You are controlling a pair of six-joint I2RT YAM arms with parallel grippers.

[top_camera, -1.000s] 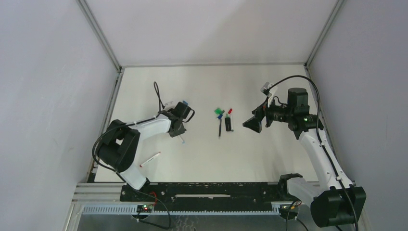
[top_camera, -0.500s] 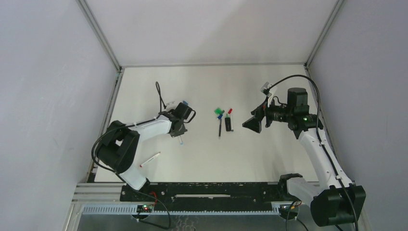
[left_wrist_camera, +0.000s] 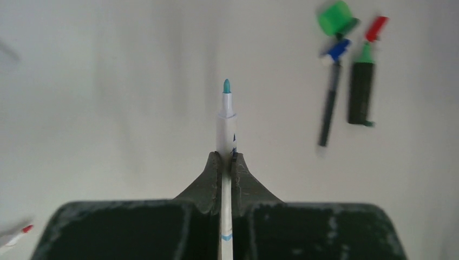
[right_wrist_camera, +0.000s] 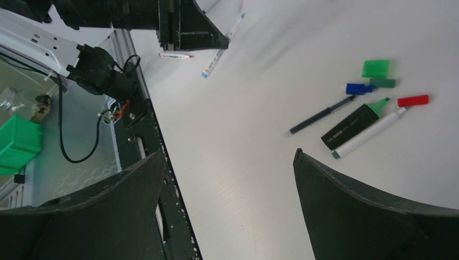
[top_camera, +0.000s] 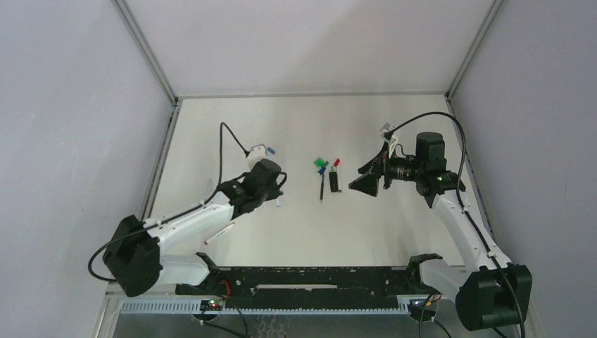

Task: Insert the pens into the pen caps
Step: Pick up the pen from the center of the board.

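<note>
My left gripper (left_wrist_camera: pixel 226 158) is shut on a white pen (left_wrist_camera: pixel 226 127) with a bare teal tip that points away from the wrist. In the top view this gripper (top_camera: pixel 273 191) hangs left of the cluster. The cluster holds a green cap (left_wrist_camera: pixel 334 16), a blue cap (left_wrist_camera: pixel 335 49) at the end of a slim dark pen (left_wrist_camera: pixel 327 114), a black marker (left_wrist_camera: pixel 361 89) with a green tip, and a red cap (left_wrist_camera: pixel 376 27). My right gripper (top_camera: pixel 366 183) is open and empty, just right of the cluster (right_wrist_camera: pixel 354 125). A red-ended white pen (top_camera: pixel 220 233) lies near the front left.
The black rail (top_camera: pixel 303 278) runs along the table's near edge. Metal frame posts (top_camera: pixel 158 162) line the left and right sides. A small blue piece (top_camera: pixel 272 150) lies behind the left gripper, too small to identify.
The left arm has swung round and carried the white pen to the right and slightly farther back, off the table. The right gripper has shifted a little left.
</note>
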